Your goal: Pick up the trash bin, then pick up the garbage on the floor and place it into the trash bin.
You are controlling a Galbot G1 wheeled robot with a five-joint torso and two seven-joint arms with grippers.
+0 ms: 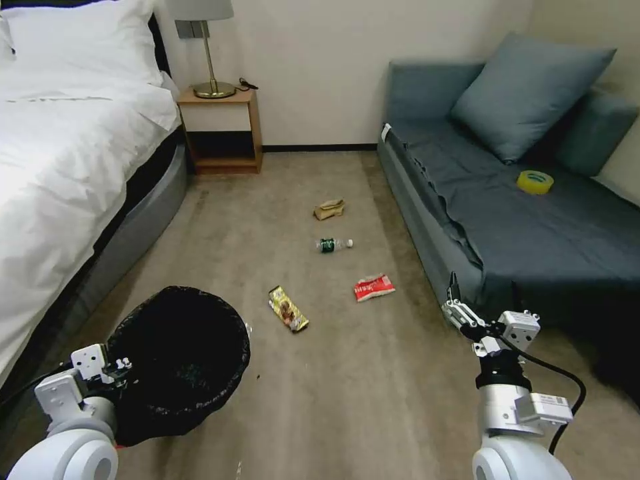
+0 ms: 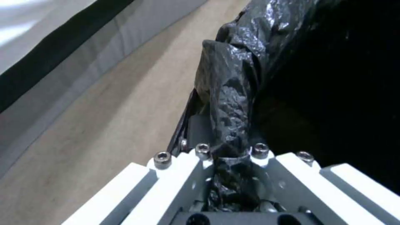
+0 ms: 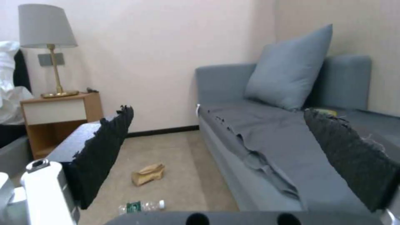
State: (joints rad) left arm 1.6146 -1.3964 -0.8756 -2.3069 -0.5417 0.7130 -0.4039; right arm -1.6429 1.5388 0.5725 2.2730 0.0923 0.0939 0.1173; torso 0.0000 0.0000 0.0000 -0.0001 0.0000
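1. Now, start at your far left: the bed [image 1: 60,153] runs along that side, with the nightstand [image 1: 220,130] and its lamp [image 1: 203,47] at the wall beyond it.
2. Your left gripper [image 1: 123,370] sits low beside the bed, its fingers pinched on the near rim of the trash bin [image 1: 183,360]. The left wrist view shows the crinkled black bag [image 2: 227,103] clamped between the jaws. Holding it by the rim keeps the mouth facing up and open, which I judge is what you need for dropping things in.
3. The bin sits just off the bed's edge, near the litter but apart from every piece. Whether it rests on the carpet or hangs slightly above it, you cannot tell.
4. Move right to the open floor. The gold-brown wrapper [image 1: 288,309] lies nearest the bin, and the red wrapper [image 1: 373,287] lies further right, close to the sofa [image 1: 533,220].
5. Farther back, the small bottle [image 1: 333,245] lies on its side, and the crumpled paper bag [image 1: 329,209] sits behind it. All four pieces are still on the floor, so the collecting part has yet to be done.
6. Your right gripper [image 1: 483,297] hovers by the sofa's front corner, fingers spread wide and holding nothing. It points forward over the carpet, with the bottle and paper bag ahead of it.
7. On the sofa seat, the yellow tape roll [image 1: 535,181] lies near the pillow [image 1: 527,93]. It is off the floor, so leave it.
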